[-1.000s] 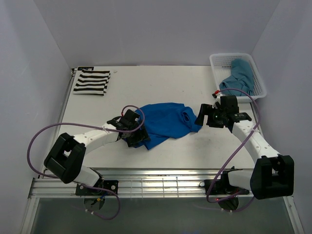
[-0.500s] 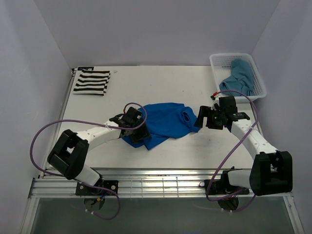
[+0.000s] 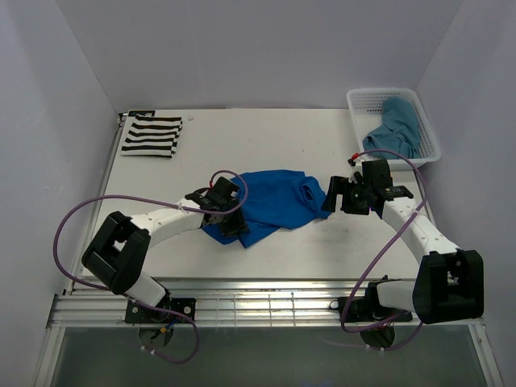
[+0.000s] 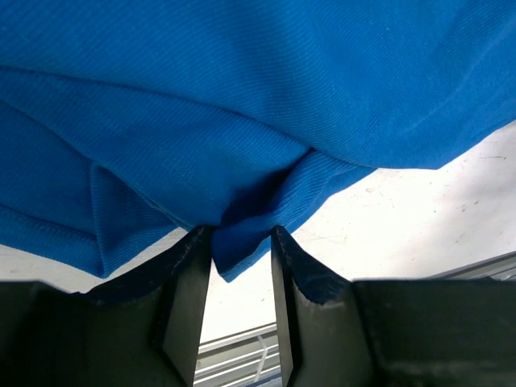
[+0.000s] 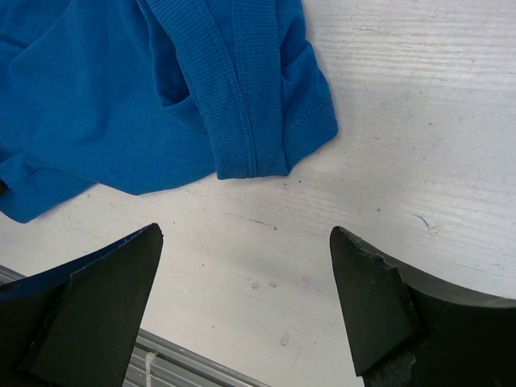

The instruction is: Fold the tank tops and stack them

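The blue top [image 3: 274,205] lies rumpled in the middle of the table [image 3: 322,137], its ribbed strap ends bunched on its right side. The left gripper [image 4: 240,242] has its jaws narrowed around a fold at the top's near-left corner. Cloth fills the gap, but I cannot tell if it is pinched. The right gripper [image 5: 244,242] is spread wide over bare table just beside the straps. The striped top [image 3: 151,135] lies folded at the far left corner. The teal top [image 3: 397,125] sits heaped in the basket [image 3: 379,95] at the far right corner.
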Available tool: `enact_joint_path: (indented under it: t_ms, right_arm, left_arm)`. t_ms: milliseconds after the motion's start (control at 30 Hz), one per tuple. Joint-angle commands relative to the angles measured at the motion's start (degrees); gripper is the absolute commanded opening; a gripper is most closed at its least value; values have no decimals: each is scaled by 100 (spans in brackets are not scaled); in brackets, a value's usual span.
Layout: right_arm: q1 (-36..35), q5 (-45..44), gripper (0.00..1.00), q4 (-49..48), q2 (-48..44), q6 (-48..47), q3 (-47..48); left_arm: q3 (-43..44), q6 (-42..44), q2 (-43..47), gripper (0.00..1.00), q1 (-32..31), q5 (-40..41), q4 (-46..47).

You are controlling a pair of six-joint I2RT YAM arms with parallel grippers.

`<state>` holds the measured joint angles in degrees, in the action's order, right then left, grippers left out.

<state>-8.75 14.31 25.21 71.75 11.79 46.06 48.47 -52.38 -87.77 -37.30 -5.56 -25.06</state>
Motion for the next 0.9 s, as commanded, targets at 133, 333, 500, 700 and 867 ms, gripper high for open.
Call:
enact_joint_path:
  t_ms: [133, 333, 500, 700, 867]
  right_arm:
    - [-12, 178, 90, -25, -20, -80, -36]
    - [-502, -120, 90, -34, -21, -98, -177]
    - [-943, -945, 90, -174, 164, 209, -80]
    - [-1401, -1711, 100, -517, 568, 376, 69]
    - [-1568, -1765, 88, -912, 1034, 245, 78]
  left_arm:
    - [233, 61, 23, 5, -67, 82, -17]
    - [277, 210, 268, 0, -225, 327, 36]
    - [119, 290, 690, 0, -287, 372, 132]
    - [-92, 325, 954, 0, -357, 319, 212]
    - [-145, 325, 1051, 0, -357, 398, 212]
